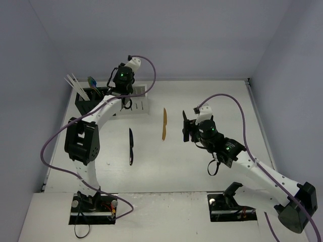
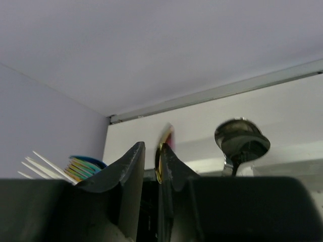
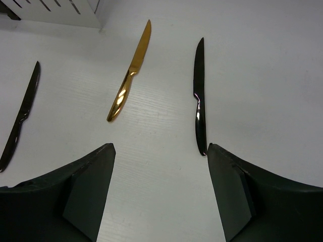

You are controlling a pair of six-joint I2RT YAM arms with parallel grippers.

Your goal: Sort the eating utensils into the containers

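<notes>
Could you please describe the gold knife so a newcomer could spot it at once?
Start at the white table, in the bare stretch right of the white caddy. The gold knife lies there, the only gold one; its neighbours are black knives.

No legible text, label, brand or number shows on anything.
</notes>
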